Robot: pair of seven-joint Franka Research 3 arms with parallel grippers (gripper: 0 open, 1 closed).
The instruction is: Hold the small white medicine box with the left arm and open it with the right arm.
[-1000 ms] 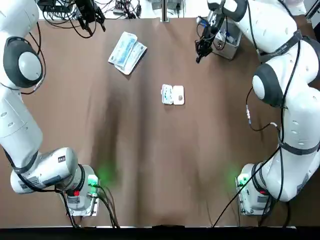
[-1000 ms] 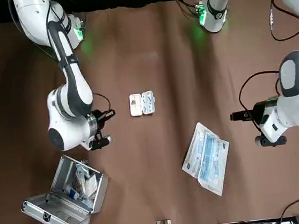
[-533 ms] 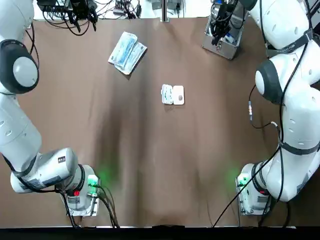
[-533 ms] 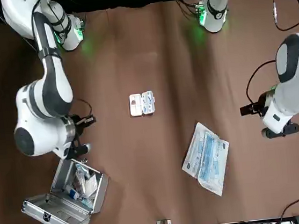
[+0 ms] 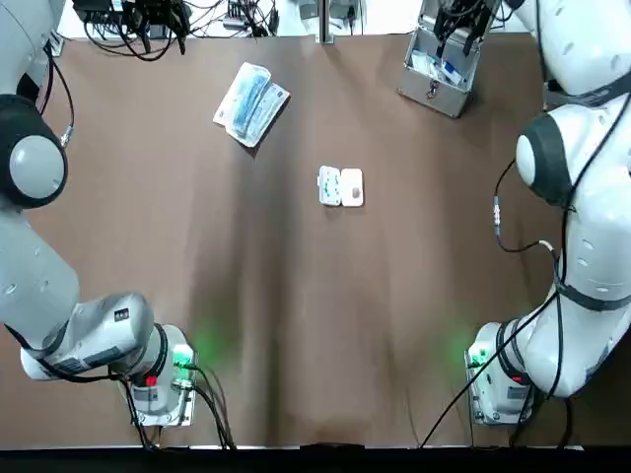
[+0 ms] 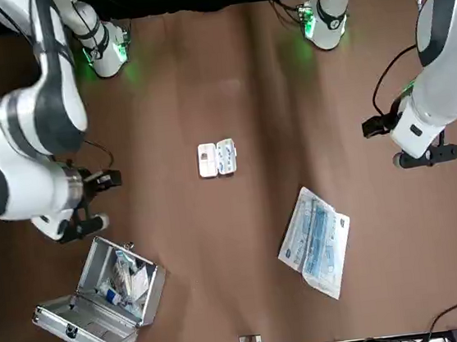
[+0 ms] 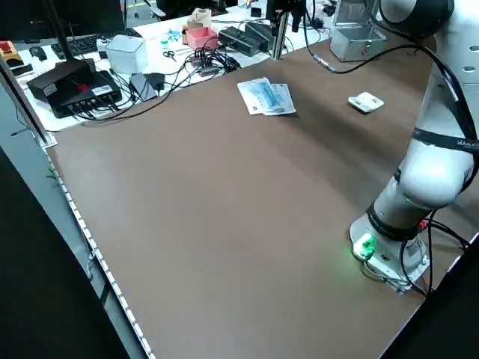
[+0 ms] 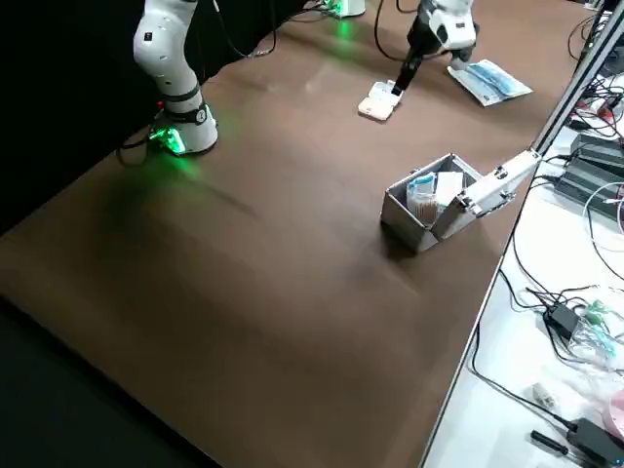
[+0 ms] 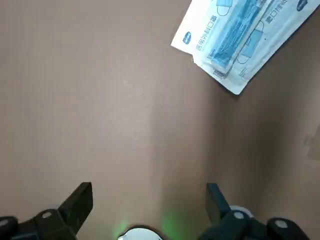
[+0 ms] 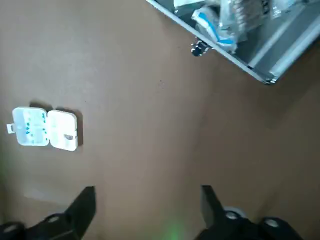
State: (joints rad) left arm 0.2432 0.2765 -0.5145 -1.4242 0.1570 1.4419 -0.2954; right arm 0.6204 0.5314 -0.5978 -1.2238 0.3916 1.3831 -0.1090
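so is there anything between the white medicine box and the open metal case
Nothing. The table between the white medicine box and the metal case is bare, clearest in the right wrist view; the top view agrees.

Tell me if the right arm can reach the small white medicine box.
Probably yes: the small white plastic medicine box lies alone on the brown table, nothing around it; the open right tool hangs near the silver metal case.

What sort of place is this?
Probably a robotics lab: left arm and right arm mounted at one brown table, cables and electronics crowding a side bench, a small white medicine box laid out as a prop.
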